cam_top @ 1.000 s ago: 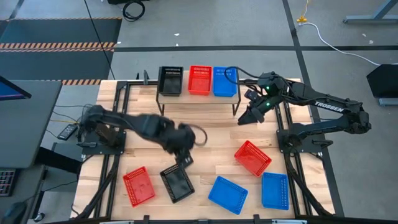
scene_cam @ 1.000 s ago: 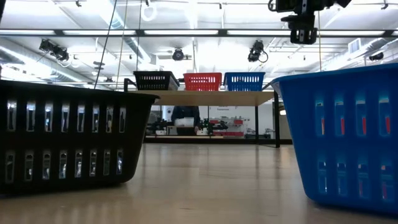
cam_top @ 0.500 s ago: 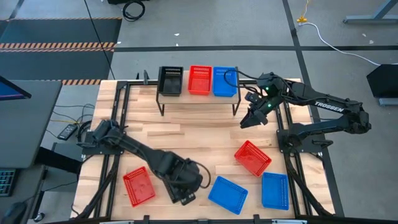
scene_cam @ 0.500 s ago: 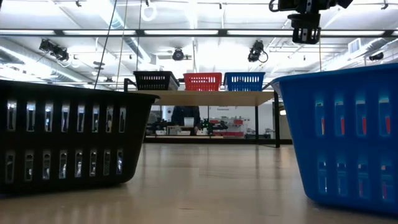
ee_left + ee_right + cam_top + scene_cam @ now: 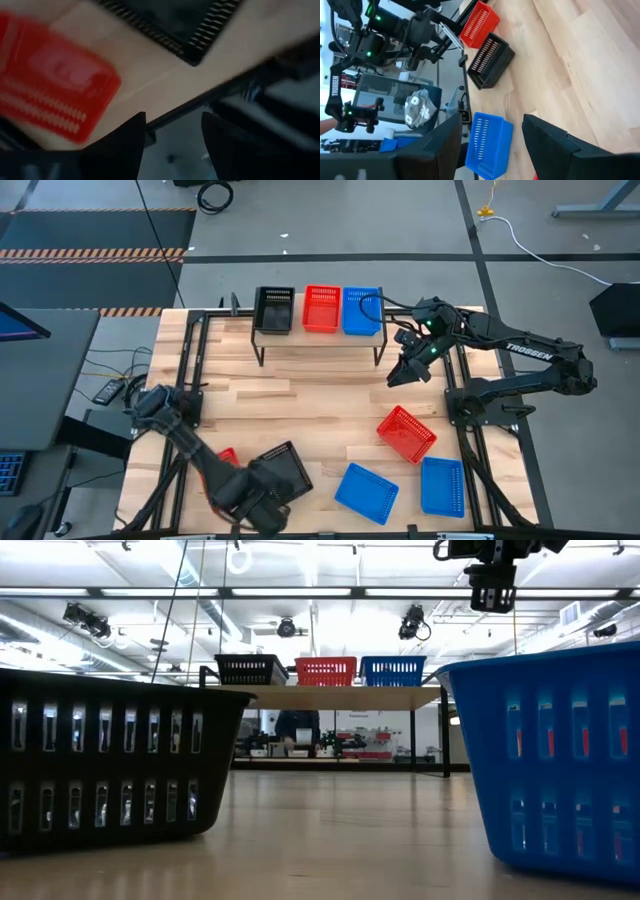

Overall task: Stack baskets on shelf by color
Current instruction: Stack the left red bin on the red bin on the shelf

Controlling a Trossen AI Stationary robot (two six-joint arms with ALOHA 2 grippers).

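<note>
On the shelf (image 5: 320, 332) at the table's far side stand a black basket (image 5: 273, 308), a red basket (image 5: 321, 308) and a blue basket (image 5: 361, 310), side by side. On the table lie a red basket (image 5: 225, 457) largely hidden under my left arm, a black basket (image 5: 287, 468), two blue baskets (image 5: 366, 492) (image 5: 442, 485) and another red basket (image 5: 406, 433). My left gripper (image 5: 172, 135) points down, open, above the table's near edge between the near red basket (image 5: 50, 95) and the black basket (image 5: 170, 20). My right gripper (image 5: 408, 370) hangs open near the shelf's right end.
The table's near edge (image 5: 210, 95) runs right under my left fingers, with floor beyond it. Black frame rails (image 5: 190, 370) line the table's left and right sides. Bare wood (image 5: 320, 400) lies between the shelf and the loose baskets.
My left gripper has swung from the table's middle toward the near edge and to the left, sinking and rolling about its own axis. It now stands over the gap between the near red and black baskets. My right arm has kept still.
</note>
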